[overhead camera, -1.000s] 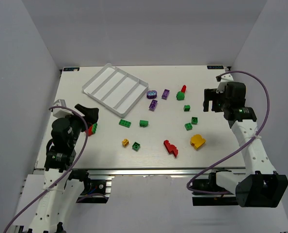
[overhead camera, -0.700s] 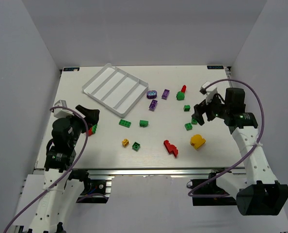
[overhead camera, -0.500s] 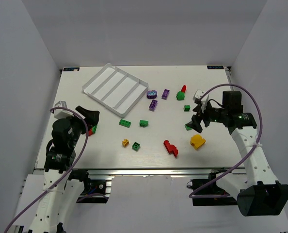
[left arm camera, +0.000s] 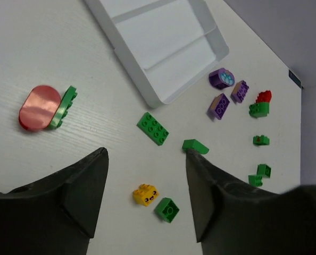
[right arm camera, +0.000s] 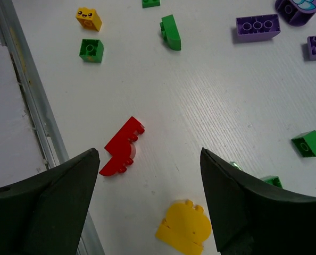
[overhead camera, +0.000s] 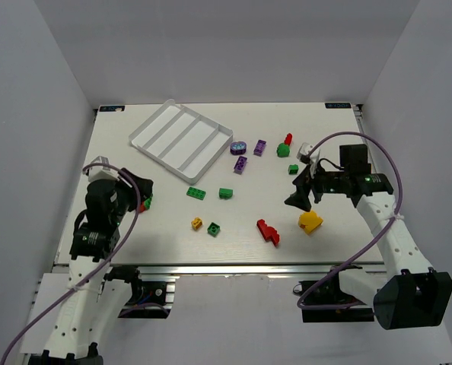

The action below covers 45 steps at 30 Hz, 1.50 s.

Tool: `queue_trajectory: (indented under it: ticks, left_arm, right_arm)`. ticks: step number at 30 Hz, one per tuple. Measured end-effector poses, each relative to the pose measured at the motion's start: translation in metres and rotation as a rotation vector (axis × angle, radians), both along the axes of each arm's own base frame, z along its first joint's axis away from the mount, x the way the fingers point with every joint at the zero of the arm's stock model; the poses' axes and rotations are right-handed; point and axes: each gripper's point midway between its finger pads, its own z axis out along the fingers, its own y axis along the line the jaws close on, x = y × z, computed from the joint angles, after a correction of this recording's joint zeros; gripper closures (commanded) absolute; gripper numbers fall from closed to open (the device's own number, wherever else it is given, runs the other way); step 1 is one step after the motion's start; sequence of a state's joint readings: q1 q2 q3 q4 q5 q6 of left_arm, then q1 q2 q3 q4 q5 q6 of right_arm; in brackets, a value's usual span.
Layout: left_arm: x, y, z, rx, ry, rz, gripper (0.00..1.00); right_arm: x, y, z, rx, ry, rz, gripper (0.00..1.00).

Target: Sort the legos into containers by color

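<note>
The legos lie scattered on the white table. The white tray (overhead camera: 156, 125) with its long containers stands at the back left, holding nothing. My left gripper (overhead camera: 140, 190) hangs open just left of a red-and-green brick (overhead camera: 144, 202), (left arm camera: 41, 108). In its wrist view the left gripper (left arm camera: 146, 154) frames a small yellow brick (left arm camera: 146, 194) and a green brick (left arm camera: 167, 209). My right gripper (overhead camera: 302, 198) is open above the table; in the right wrist view the right gripper (right arm camera: 150, 154) holds nothing, with a red brick (right arm camera: 122, 154) and a yellow rounded brick (right arm camera: 183, 231) below it.
Purple bricks (overhead camera: 241, 164) and a round purple piece (overhead camera: 238, 145) lie right of the tray. Green bricks (overhead camera: 196, 193) sit mid-table, and a green-and-red stack (overhead camera: 284, 147) is farther back. The table's front rail (right arm camera: 19, 79) runs close to the red brick.
My right arm swung down and left from the right edge to above the yellow and red bricks. The left gripper's jaws narrowed and shifted slightly.
</note>
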State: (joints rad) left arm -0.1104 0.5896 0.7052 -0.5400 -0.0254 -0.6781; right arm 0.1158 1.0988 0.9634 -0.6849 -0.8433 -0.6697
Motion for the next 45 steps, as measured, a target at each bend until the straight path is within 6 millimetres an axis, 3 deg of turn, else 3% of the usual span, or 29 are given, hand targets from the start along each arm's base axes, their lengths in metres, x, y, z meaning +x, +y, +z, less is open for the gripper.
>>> queue_trajectory:
  ticks: [1,2,3,6,17,23,27,37,45]
  left_arm:
    - [0.001,0.002,-0.003,0.005,0.033,0.015,0.24]
    - [0.002,0.005,-0.006,0.014,0.061,0.03,0.12]
    - [0.004,0.007,-0.009,0.027,0.09,0.04,0.07]
    - [0.008,0.014,-0.023,0.059,0.185,0.074,0.05]
    - [0.019,0.034,-0.103,0.277,0.571,0.064,0.05]
    - [0.028,0.044,-0.118,0.412,0.645,0.001,0.02]
    - [0.036,0.047,-0.139,0.477,0.706,-0.055,0.02]
    - [0.052,0.051,-0.187,0.583,0.793,-0.169,0.1]
    - [0.057,0.056,-0.198,0.598,0.792,-0.175,0.15]
  right_arm:
    - [-0.001,0.001,-0.001,0.003,0.005,0.002,0.18]
    - [-0.002,0.002,-0.001,0.004,0.01,0.003,0.18]
    - [-0.002,0.003,-0.003,0.006,0.015,0.002,0.18]
    - [-0.003,0.003,-0.007,0.011,0.035,-0.006,0.17]
    - [0.011,0.006,-0.039,-0.001,0.156,-0.014,0.11]
    - [0.016,0.008,-0.042,-0.001,0.171,-0.015,0.11]
    - [0.02,0.008,-0.039,0.001,0.157,-0.017,0.1]
    - [0.031,0.009,-0.042,-0.007,0.167,-0.012,0.11]
    - [0.033,0.01,-0.041,-0.006,0.166,-0.01,0.11]
